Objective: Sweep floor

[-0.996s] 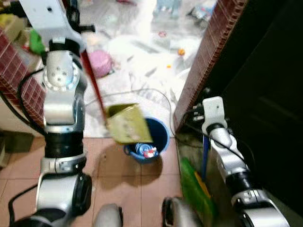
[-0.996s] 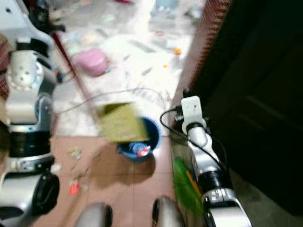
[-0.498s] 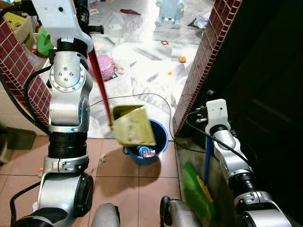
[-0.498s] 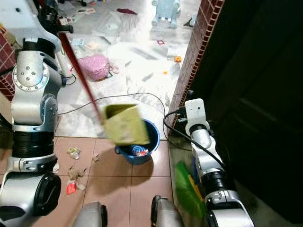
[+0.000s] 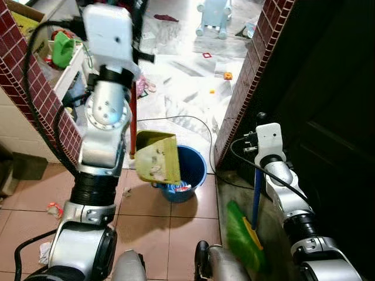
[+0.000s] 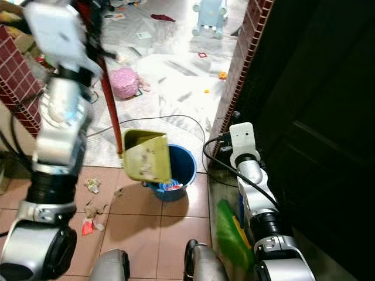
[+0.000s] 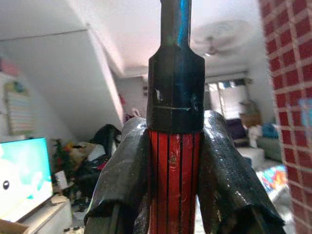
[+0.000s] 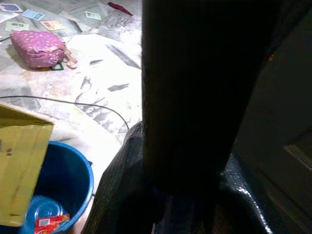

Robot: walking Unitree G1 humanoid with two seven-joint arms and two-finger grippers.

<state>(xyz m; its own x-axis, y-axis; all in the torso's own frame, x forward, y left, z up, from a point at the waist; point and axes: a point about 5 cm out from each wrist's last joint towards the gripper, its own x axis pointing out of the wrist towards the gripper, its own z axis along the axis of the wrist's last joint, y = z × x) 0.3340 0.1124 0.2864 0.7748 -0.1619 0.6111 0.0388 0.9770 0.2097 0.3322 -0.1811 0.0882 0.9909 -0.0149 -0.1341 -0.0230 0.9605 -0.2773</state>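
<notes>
The bucket (image 5: 186, 173) stands on the floor (image 5: 176, 228) just left of the brick wall (image 5: 249, 76), with the dustpan (image 5: 157, 158) tipped over its left rim. Litter (image 6: 91, 211) lies left of the bucket, the broom (image 5: 246, 234) to its right, and a bag (image 6: 124, 82) beyond.

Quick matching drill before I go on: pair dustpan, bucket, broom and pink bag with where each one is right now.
Things:
1. dustpan
2. bucket
3. broom
4. pink bag

Places:
A. green head down on the floor by the right arm
B. on the pale floor beyond the tiles
C. tipped over the bucket, on the red handle held by the left gripper
D. on the tiles near the brick wall's corner, wrappers inside

Pairs: 1-C, 2-D, 3-A, 4-B
</notes>
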